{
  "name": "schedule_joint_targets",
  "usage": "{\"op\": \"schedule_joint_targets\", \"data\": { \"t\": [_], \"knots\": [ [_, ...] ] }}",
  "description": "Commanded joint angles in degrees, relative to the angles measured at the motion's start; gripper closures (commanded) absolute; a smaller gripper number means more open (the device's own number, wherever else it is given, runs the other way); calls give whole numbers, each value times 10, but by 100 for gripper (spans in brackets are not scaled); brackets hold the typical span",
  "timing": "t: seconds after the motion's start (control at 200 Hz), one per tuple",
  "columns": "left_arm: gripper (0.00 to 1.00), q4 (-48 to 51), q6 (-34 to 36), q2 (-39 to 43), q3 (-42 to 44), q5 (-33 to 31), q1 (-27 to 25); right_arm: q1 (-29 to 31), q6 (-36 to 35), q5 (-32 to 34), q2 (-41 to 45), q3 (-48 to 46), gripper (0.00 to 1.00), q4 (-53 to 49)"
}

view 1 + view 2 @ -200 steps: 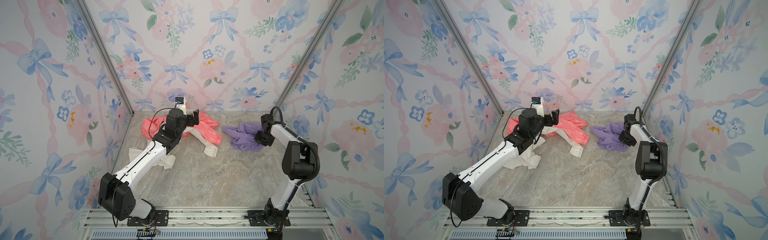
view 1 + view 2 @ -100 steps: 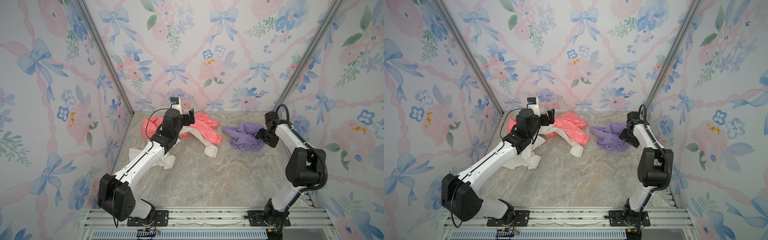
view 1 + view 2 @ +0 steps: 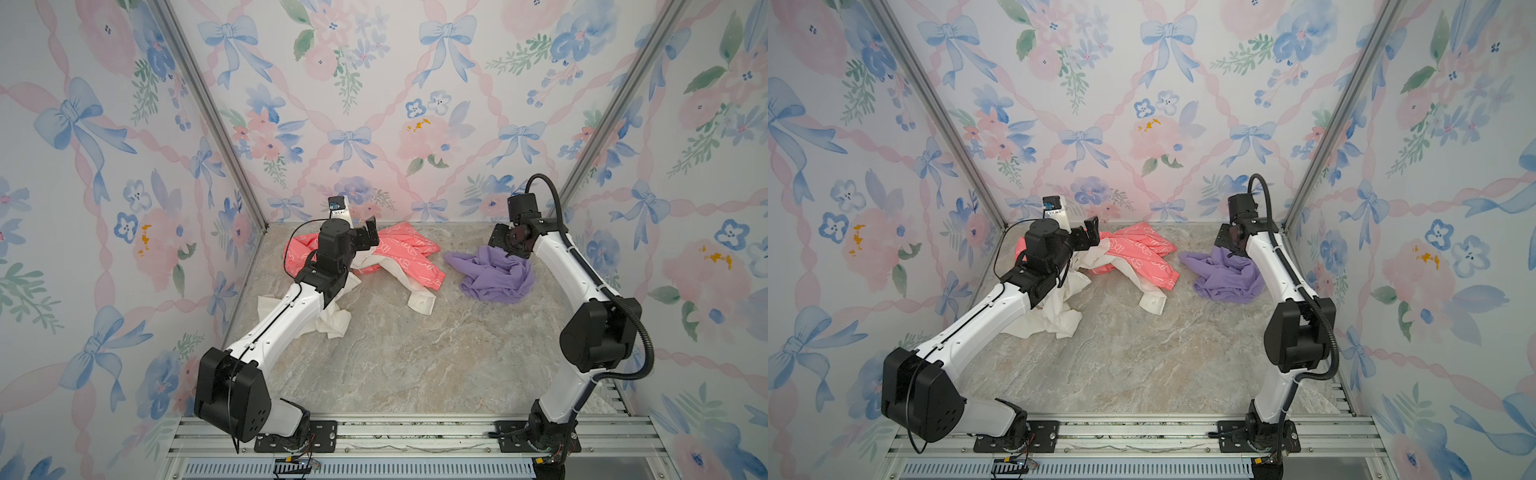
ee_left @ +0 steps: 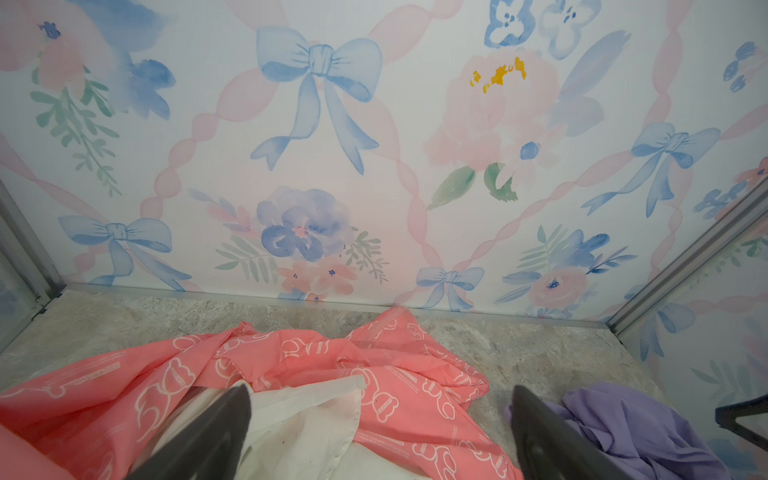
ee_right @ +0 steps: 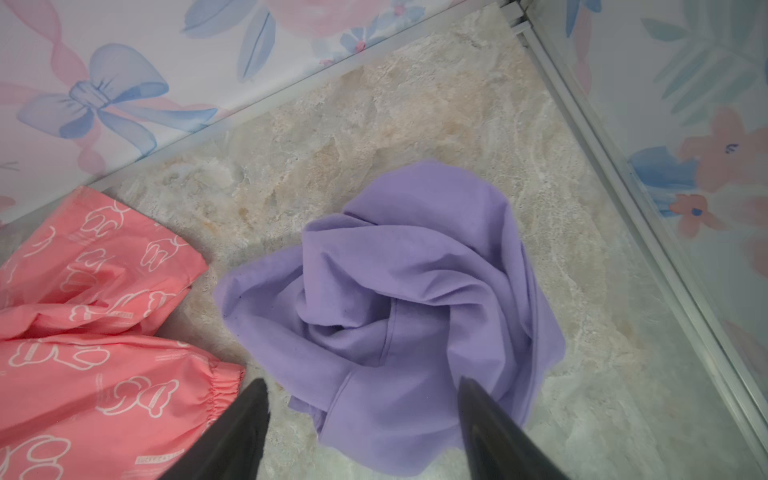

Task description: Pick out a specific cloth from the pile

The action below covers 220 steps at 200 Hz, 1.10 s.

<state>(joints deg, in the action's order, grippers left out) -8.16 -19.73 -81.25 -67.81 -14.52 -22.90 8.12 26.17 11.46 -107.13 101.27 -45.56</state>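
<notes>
The cloth [image 3: 494, 277] [image 3: 1227, 279] is a plain lavender garment, crumpled on the stone table at the right. A strip of bare table separates it from the pile [image 3: 409, 255] [image 3: 1142, 255] of coral-pink printed and cream-white garments. My right gripper [image 3: 505, 244] [image 3: 1227, 240] hangs just above the cloth's far edge. In the right wrist view its jaws [image 5: 361, 411] stand open over the cloth [image 5: 415, 299] and hold nothing. My left gripper [image 3: 368, 233] [image 3: 1090, 232] [image 4: 380, 415] is wide open above the pile [image 4: 316, 374], also empty.
Part of the cream-white shirt [image 3: 330, 320] lies under my left forearm, and its cuff [image 3: 422, 302] trails toward the middle. Flowered walls enclose the table on three sides, with metal corner posts [image 3: 582, 174] close behind the cloth. A metal rail [image 3: 415, 432] runs along the front.
My right gripper opened off the lavender cloth and lifted up and back from it; the cloth stays on the table. My left gripper drew back a little to the left.
</notes>
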Motion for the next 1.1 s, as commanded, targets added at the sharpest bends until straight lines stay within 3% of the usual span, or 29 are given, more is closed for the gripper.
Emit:
{"op": "schedule_joint_targets", "data": {
  "t": [0.0,0.1,0.305,0.67,0.895,1.095],
  "knots": [
    [2,-14,-7,14,14,3,5,4,-3,-19,-41,1,34,-66],
    [2,-15,-8,19,24,1,8,3,-2,-18,-53,-30,40,-73],
    [2,-33,-8,24,49,-12,13,-19,-7,-20,-100,-59,42,-88],
    [2,-117,16,40,134,-57,34,-69,16,-48,-125,-65,38,-90],
    [2,-138,26,43,180,-97,65,-55,26,-60,-55,-77,24,-8],
    [2,-204,68,40,249,-107,96,-41,-7,-43,66,-150,11,140]
  ]
}}
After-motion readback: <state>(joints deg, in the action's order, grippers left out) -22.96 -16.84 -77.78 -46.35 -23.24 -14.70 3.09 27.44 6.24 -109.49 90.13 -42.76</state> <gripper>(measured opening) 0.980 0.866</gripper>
